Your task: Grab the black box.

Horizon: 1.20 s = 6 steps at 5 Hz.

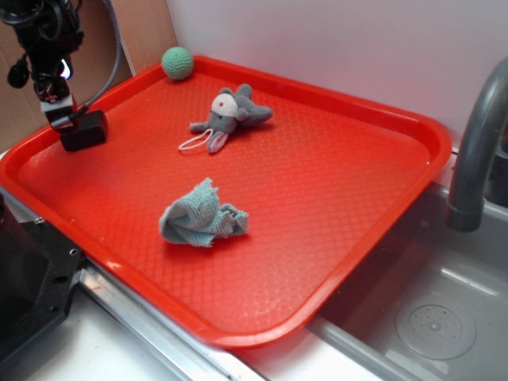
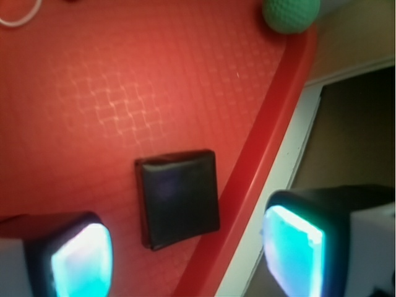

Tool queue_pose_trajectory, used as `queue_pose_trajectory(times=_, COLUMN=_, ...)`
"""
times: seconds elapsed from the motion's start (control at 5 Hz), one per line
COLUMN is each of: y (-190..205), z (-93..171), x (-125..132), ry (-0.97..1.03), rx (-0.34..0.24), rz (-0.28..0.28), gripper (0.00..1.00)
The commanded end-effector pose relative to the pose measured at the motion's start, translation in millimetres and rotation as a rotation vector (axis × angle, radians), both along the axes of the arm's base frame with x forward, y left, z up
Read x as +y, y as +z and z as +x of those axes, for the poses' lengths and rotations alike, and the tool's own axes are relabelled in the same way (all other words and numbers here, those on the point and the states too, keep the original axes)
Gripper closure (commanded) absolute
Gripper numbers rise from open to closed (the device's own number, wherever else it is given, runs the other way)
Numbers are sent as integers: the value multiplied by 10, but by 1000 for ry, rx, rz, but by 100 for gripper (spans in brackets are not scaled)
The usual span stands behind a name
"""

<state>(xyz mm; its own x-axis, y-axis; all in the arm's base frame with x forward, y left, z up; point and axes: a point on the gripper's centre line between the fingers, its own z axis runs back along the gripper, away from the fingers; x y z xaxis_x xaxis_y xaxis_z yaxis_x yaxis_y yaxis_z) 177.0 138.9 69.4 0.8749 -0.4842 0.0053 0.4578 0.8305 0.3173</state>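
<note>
The gripper (image 2: 185, 257) hangs with jaws spread wide above the black box (image 2: 178, 198), which lies flat on the red tray (image 2: 124, 93) just ahead of the fingertips beside the raised rim, so it should centre itself before descending to clear that rim.

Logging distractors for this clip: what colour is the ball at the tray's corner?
Green. The ball shows best in the exterior view, at the tray's far corner.

A red tray (image 1: 357, 214) carries a green ball (image 1: 178, 63) in its far corner, a grey stuffed mouse (image 1: 230, 115) near the middle, and a crumpled teal cloth (image 1: 200, 216) nearer the front. A grey faucet (image 1: 476, 143) curves over the sink (image 1: 432, 317) to the right.
</note>
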Motion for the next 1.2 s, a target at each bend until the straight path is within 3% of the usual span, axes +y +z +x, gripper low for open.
queue_pose_trajectory(times=0.0, y=-253, z=-44, x=74, ry=-43, rx=64, rz=-18, gripper=0)
queue_pose_trajectory(times=0.2, y=-415, z=163, x=0, ry=-200, rx=170, rz=78, gripper=0)
queue_pose_trajectory(times=0.4, y=-542, z=225, x=-5, ry=-217, rx=235, rz=78, gripper=0)
queue_pose_trajectory(times=0.6, y=-564, z=241, x=-25, ry=-177, rx=245, rz=82, gripper=9)
queue_pose_trajectory(times=0.8, y=-522, z=206, x=-23, ry=-144, rx=221, rz=81, gripper=100)
queue_pose_trajectory(times=1.0, y=-424, z=186, x=-70, ry=-127, rx=214, rz=89, gripper=100)
